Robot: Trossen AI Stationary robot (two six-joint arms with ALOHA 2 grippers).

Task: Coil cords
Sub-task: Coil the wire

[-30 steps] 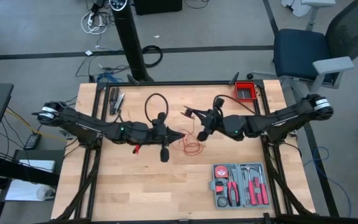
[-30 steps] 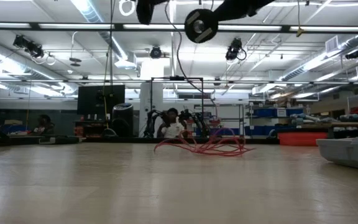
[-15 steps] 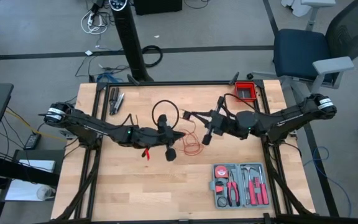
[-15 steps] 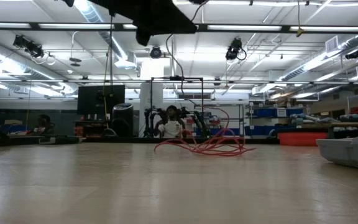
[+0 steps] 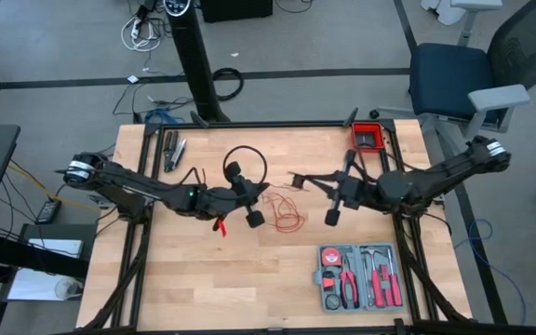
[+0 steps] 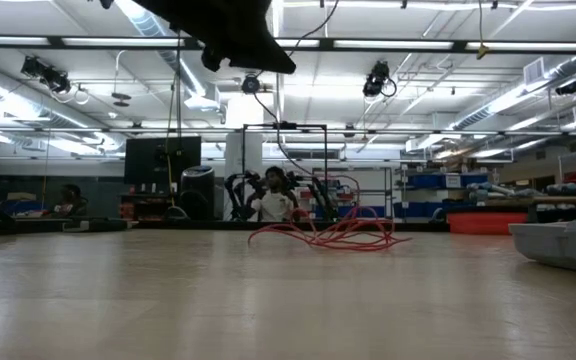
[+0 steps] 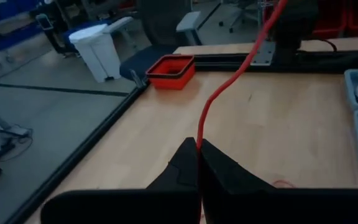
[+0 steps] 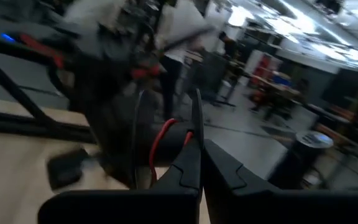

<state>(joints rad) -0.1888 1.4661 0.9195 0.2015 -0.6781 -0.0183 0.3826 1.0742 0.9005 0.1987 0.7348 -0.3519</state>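
The thin red cord [image 5: 282, 212] lay in a loose tangle near the middle of the wooden desk [image 5: 184, 288], between the two arms; in the low view its loops [image 6: 333, 235] rested on the desk surface, with one strand rising from the heap. The left hand [image 7: 199, 158] hung above the desk just left of the tangle, its fingers pressed together on a strand of the cord, which ran up and away from the fingertips toward the far side of the desk; in the high view that hand [image 5: 249, 207] sat at the end of the arm reaching in from the desk's left edge. The right hand [image 8: 197, 163] was likewise closed, holding a small dark spool at its fingertips, with the same cord running onto it; from above it [image 5: 333, 210] stood just right of the tangle, its arm stretched in from the right edge. A grey tool case [image 5: 359, 276] with red-handled tools lay open near the front right corner of the desk; a small red bin [image 5: 368, 138] sat at the back right corner; a few hand tools [image 5: 173, 152] lay near the back left corner.
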